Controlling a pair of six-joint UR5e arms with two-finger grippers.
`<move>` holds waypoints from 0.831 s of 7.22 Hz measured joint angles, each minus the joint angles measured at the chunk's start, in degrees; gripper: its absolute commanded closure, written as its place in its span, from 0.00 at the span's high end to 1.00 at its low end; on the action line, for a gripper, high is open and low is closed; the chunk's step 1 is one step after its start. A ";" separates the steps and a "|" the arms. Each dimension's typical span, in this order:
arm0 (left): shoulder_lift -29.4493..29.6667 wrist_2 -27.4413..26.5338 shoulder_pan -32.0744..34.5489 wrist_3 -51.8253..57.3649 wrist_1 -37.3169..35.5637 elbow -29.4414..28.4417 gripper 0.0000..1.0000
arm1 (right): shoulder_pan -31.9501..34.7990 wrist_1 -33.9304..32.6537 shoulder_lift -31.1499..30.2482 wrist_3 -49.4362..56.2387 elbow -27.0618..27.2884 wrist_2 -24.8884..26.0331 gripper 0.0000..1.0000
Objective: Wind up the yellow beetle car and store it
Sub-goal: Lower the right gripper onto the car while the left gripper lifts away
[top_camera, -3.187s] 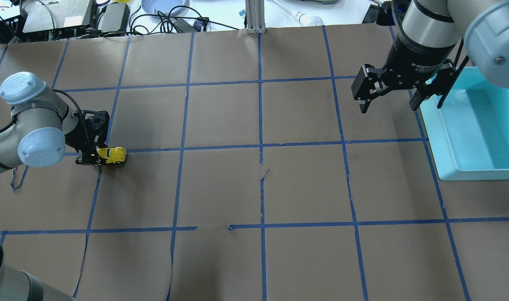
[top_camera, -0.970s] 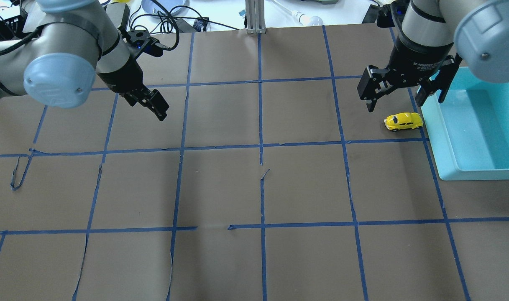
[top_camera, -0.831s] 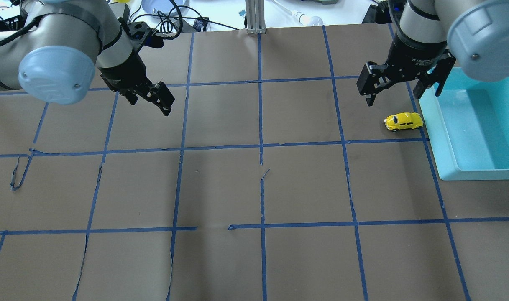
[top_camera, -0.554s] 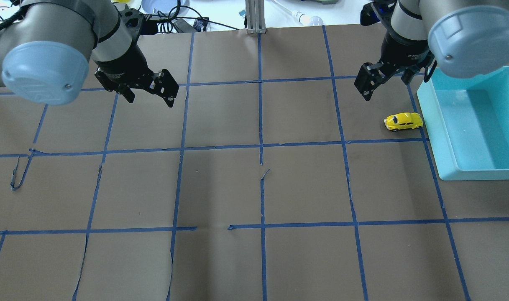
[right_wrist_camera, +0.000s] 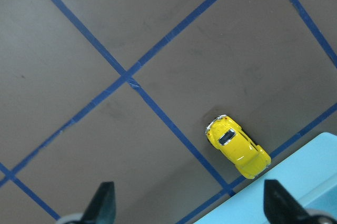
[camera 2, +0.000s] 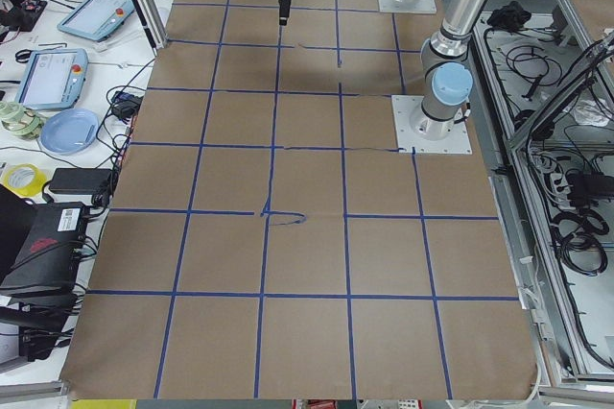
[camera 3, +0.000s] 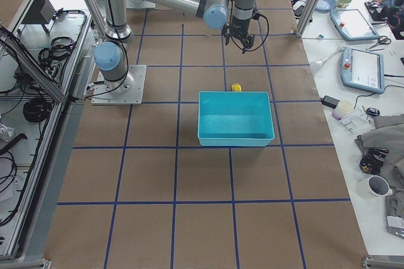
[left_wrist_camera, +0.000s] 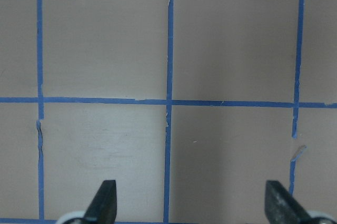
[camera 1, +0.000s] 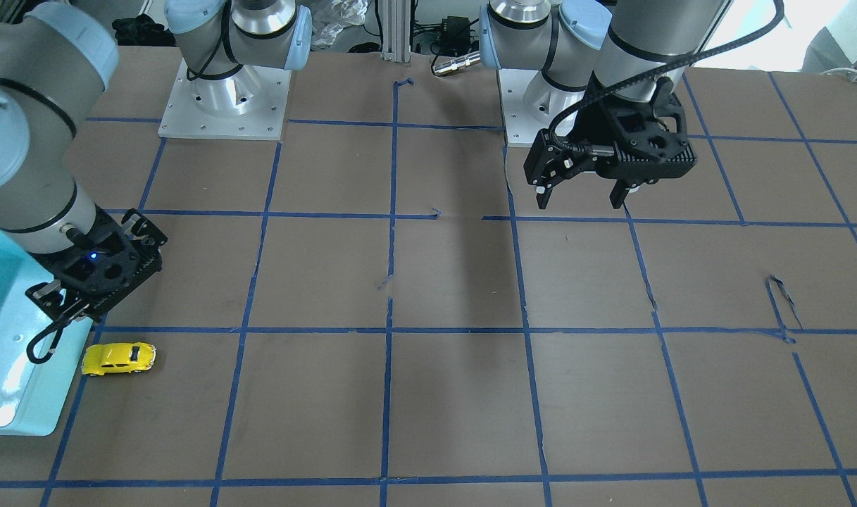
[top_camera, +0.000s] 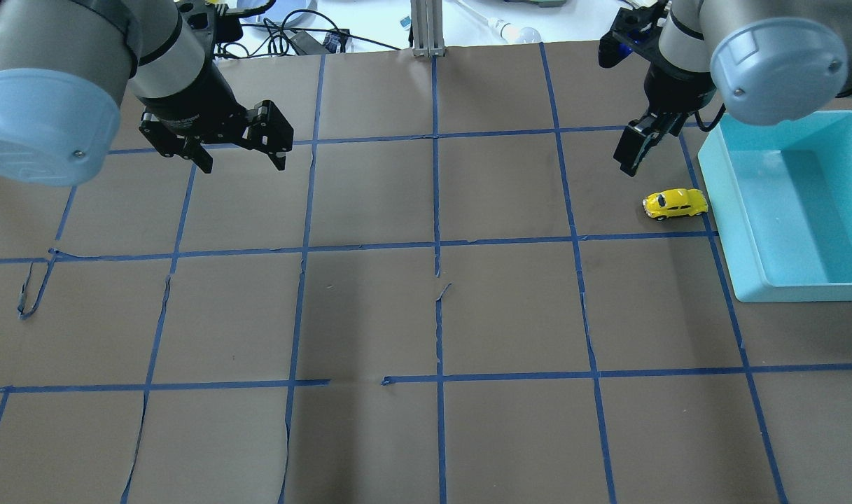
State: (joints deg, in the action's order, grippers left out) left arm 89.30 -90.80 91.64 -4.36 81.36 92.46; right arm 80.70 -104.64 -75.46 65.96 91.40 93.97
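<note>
The yellow beetle car stands on its wheels on the brown paper, right beside the teal bin and outside it. It also shows in the front view and in the right wrist view. My right gripper is open and empty. It hovers above the table just beyond the car, turned edge-on to the overhead camera. Its fingertips frame bare paper, with the car off to one side. My left gripper is open and empty, raised over the far left of the table.
The teal bin shows nothing inside it. Blue tape lines grid the brown paper, with small tears at the left. Cables, a blue plate and electronics lie beyond the far edge. An aluminium post stands at the far middle.
The car, earlier at my left gripper on the left, now stands by the bin and stayed still over the last second. My left gripper rose and turned. My right gripper rotated its wrist.
</note>
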 measured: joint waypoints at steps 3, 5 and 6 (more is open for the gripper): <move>-1.10 -0.32 -0.90 -0.44 0.01 0.04 1.00 | -4.03 -12.50 3.82 17.46 6.05 -0.74 1.00; -1.31 -1.19 -1.64 0.08 -0.30 -0.16 1.00 | -4.55 -22.06 5.68 25.53 10.68 -0.34 1.00; -1.31 -1.28 -2.38 0.33 -0.32 -0.29 1.00 | -4.88 -23.87 6.81 26.84 11.37 -0.30 1.00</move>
State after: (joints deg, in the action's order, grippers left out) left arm 87.99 -92.08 89.25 -4.03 81.03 92.17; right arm 75.82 -128.51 -68.66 92.80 102.77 93.67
